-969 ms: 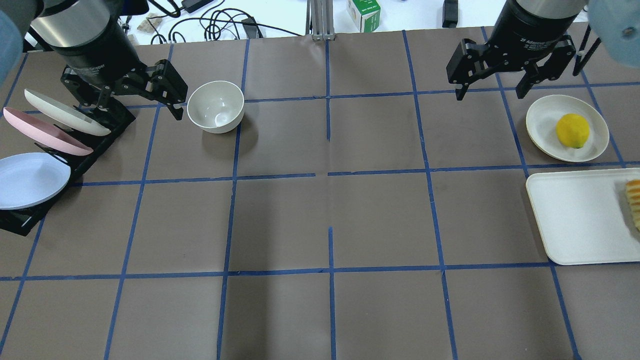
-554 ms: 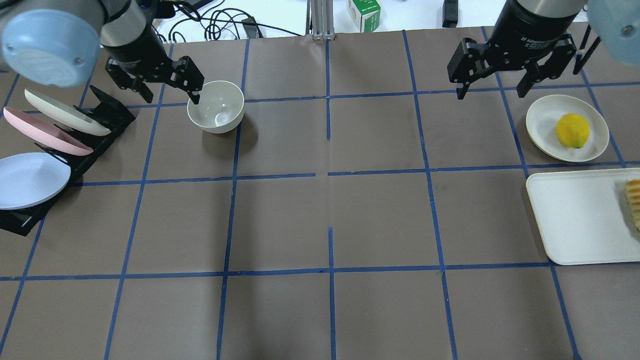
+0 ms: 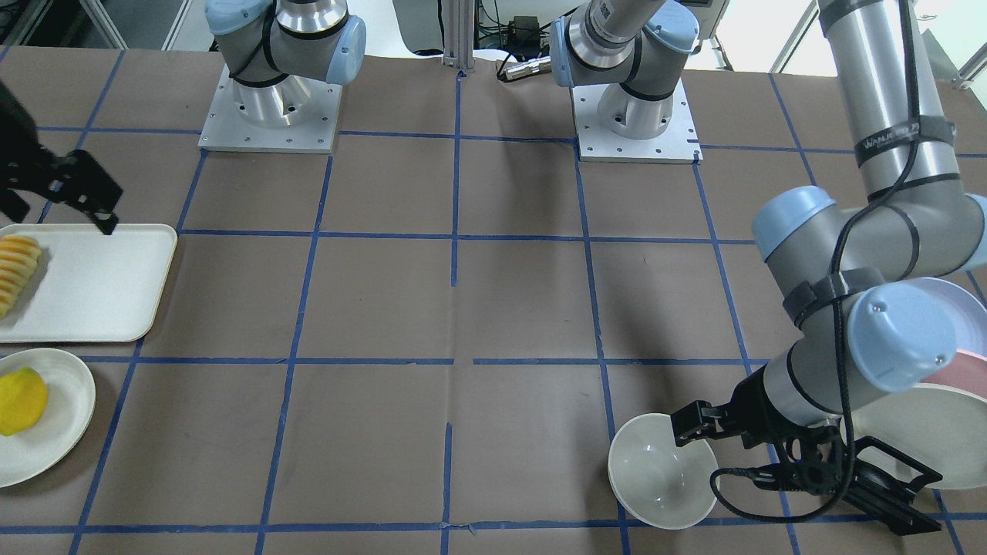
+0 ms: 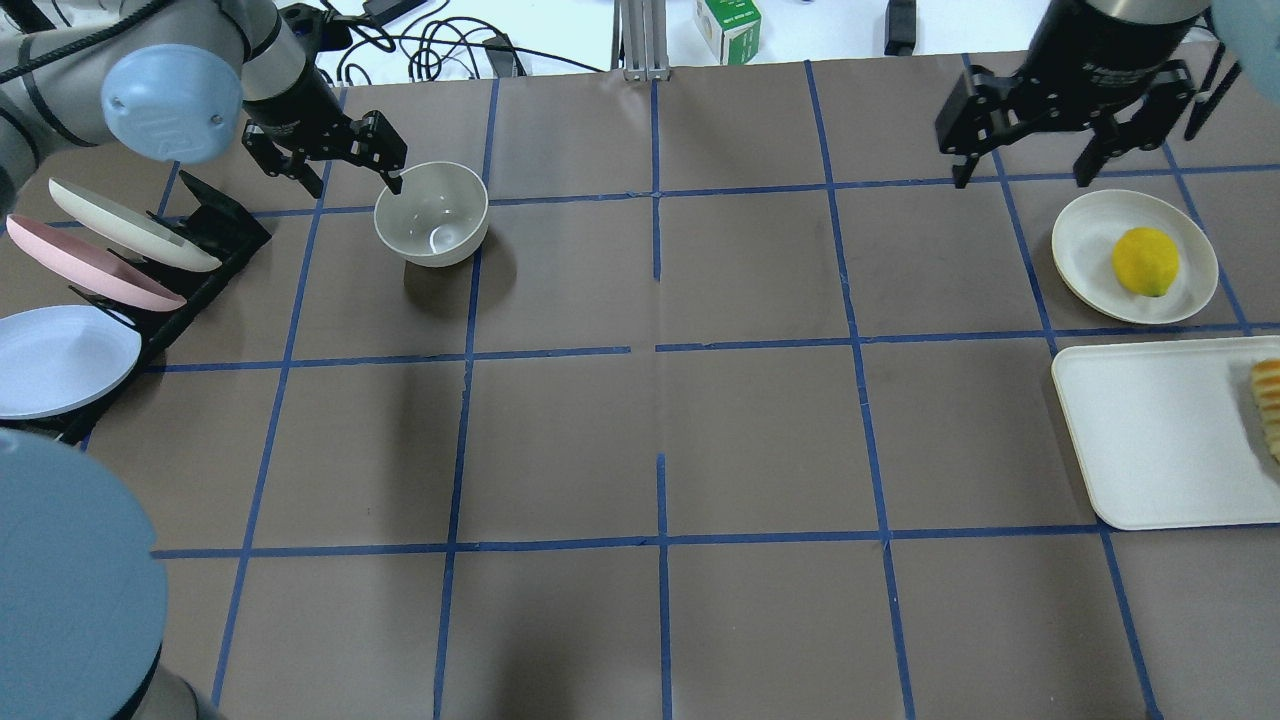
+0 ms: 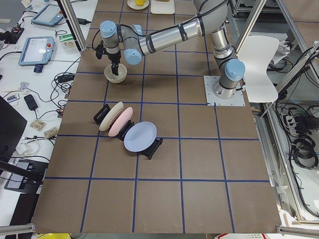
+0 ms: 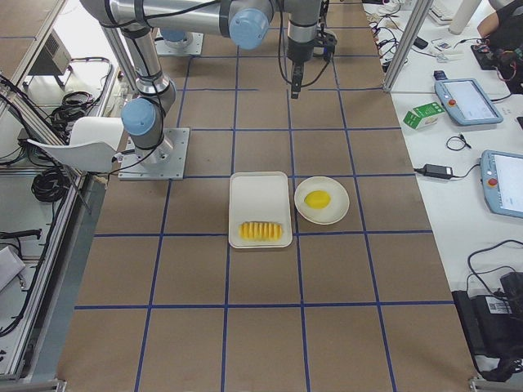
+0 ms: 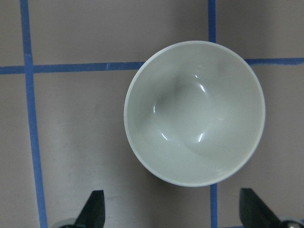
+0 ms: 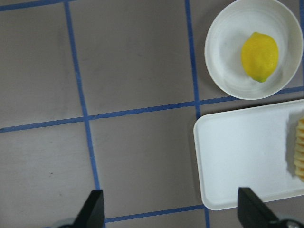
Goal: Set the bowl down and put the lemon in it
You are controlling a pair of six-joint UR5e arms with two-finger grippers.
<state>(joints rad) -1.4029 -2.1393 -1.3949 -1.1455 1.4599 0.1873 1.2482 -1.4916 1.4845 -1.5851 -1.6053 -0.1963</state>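
The off-white bowl (image 4: 432,213) stands upright and empty at the far left of the table; it also shows in the front view (image 3: 663,470) and the left wrist view (image 7: 194,113). My left gripper (image 4: 354,186) is open well above the bowl's far-left rim; the bowl is not between the fingers. The lemon (image 4: 1146,261) lies on a shallow off-white plate (image 4: 1080,230) at the far right, also in the right wrist view (image 8: 260,56). My right gripper (image 4: 1020,178) is open and empty, above the table just beyond and left of that plate.
A white tray (image 4: 1150,440) with a ridged, golden piece of bread lies nearer than the lemon plate. A black rack (image 4: 215,235) with three tilted plates stands at the left edge, close to my left gripper. Cables and a small box lie beyond the table.
My left gripper has come lower and shifted right, to above the bowl's far-left rim, still open. My right gripper has shifted a little right towards the lemon plate. Bowl and lemon have not moved.
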